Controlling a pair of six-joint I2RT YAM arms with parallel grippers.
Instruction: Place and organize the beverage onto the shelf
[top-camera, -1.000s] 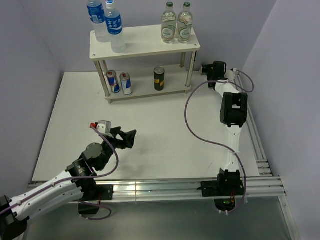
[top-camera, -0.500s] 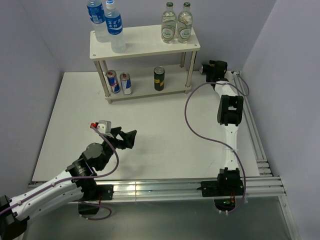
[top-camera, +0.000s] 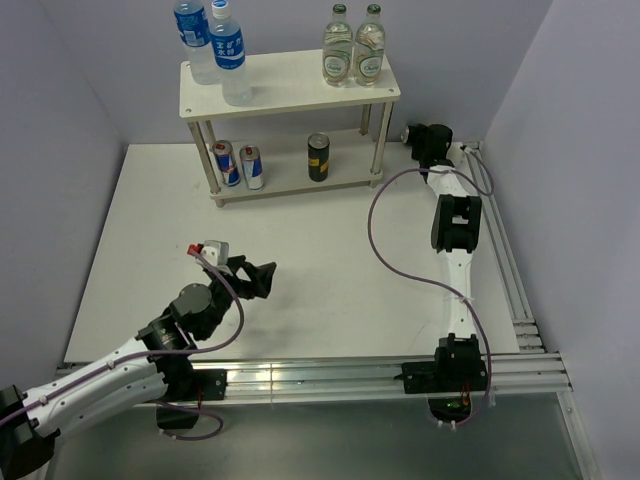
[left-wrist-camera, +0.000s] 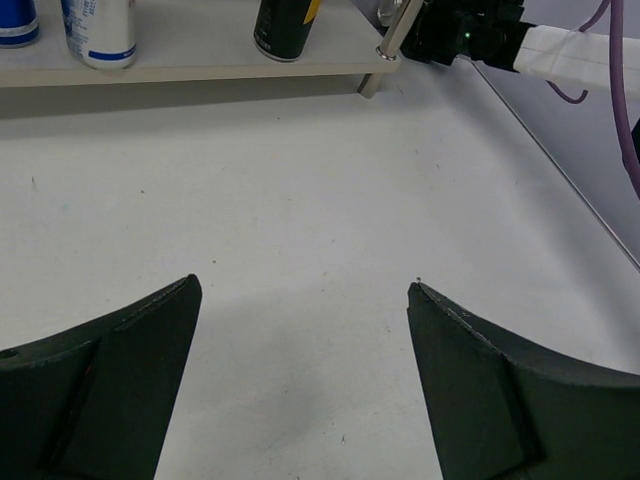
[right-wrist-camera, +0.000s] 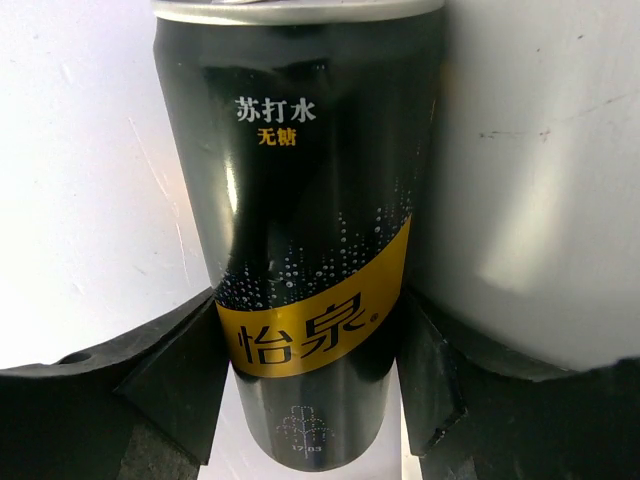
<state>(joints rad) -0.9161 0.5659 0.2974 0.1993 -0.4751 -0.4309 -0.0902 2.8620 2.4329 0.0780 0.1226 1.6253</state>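
Note:
The cream shelf (top-camera: 290, 92) stands at the back. Two blue-label water bottles (top-camera: 228, 55) are on its top board at the left. On its lower board are two blue-and-silver cans (top-camera: 238, 165) and a dark can (top-camera: 318, 157). Right of the shelf, near the back corner, my right gripper (top-camera: 420, 135) is shut on a second dark can with a yellow band (right-wrist-camera: 310, 200); both pads press its sides. That can lies on its side and the wrist mostly hides it from above. My left gripper (top-camera: 262, 276) hangs open over bare table, nothing between its fingers (left-wrist-camera: 120, 350).
Two green-capped clear bottles (top-camera: 354, 45) stand on the top board's right end. The shelf's right legs (top-camera: 380, 140) are close to the right gripper. Side walls enclose the table, and a metal rail (top-camera: 515, 280) runs along its right edge.
My right gripper has reached a little farther back beside the shelf and closed from wide open onto the dark can. The left gripper has shifted slightly and stays open.

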